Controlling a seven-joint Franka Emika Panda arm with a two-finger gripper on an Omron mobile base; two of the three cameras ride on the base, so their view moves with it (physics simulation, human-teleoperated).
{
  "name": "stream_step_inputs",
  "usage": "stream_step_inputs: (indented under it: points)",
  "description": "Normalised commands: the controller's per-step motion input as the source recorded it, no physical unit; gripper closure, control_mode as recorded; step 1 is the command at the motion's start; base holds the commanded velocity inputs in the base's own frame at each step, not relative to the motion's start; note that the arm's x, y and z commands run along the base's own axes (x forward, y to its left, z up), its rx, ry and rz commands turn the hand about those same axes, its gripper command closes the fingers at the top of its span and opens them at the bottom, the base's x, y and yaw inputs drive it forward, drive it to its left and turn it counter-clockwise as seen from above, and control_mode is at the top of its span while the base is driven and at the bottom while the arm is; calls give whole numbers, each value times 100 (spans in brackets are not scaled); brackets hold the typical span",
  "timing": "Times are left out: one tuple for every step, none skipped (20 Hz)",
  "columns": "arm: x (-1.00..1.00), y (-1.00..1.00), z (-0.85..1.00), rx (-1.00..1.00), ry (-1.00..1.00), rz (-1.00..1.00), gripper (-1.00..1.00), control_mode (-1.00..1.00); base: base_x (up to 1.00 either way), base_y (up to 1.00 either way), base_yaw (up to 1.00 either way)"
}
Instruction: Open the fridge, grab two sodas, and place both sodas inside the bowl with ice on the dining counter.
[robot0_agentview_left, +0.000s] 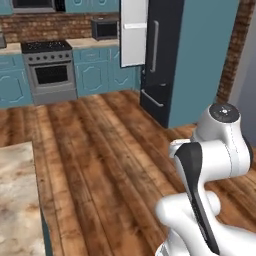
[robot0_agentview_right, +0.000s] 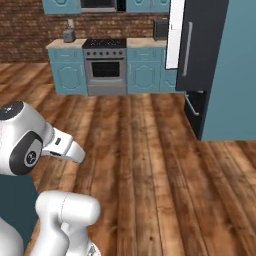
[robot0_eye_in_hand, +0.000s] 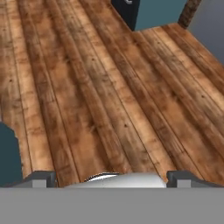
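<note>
The black fridge (robot0_agentview_left: 162, 60) stands at the far right across the floor, its left door (robot0_agentview_left: 134, 32) swung open with the pale inner face showing. The right door with its grey bar handle (robot0_agentview_right: 188, 42) is partly open. The fridge's lower corner (robot0_eye_in_hand: 127, 11) sits at the top of the hand view. My gripper (robot0_eye_in_hand: 111, 180) is open, its two fingertips (robot0_eye_in_hand: 40, 179) wide apart with nothing between them, pointing down at bare wooden floor well short of the fridge. A corner of the dining counter (robot0_agentview_left: 17, 200) lies at the lower left. The sodas and the bowl are out of view.
A grey stove (robot0_agentview_left: 48, 70) and teal cabinets (robot0_agentview_left: 97, 72) line the back brick wall, with a microwave (robot0_agentview_left: 105, 28) on the counter there. Wide wooden floor (robot0_agentview_right: 145, 165) lies between me and the fridge. A teal panel (robot0_eye_in_hand: 8, 155) is close at the hand's left.
</note>
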Motion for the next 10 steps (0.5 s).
stream_step_inputs:
  points:
    - [0, 0, 0, 0, 0, 0, -100, 100, 100, 34, -7]
    - [0, 0, 0, 0, 0, 0, -100, 100, 100, 35, -10]
    - [0, 0, 0, 0, 0, 0, -100, 100, 100, 37, -12]
    - [0, 0, 0, 0, 0, 0, -100, 100, 100, 42, -15]
    - [0, 0, 0, 0, 0, 0, -100, 100, 100, 48, -18]
    - [0, 0, 0, 0, 0, 0, -100, 100, 100, 52, -22]
    - [0, 0, 0, 0, 0, 0, -100, 100, 100, 56, -25]
    - [0, 0, 0, 0, 0, 0, -100, 100, 100, 61, -30]
    - [0, 0, 0, 0, 0, 0, -100, 100, 100, 62, -32]
    - [0, 0, 0, 0, 0, 0, -100, 100, 100, 63, -33]
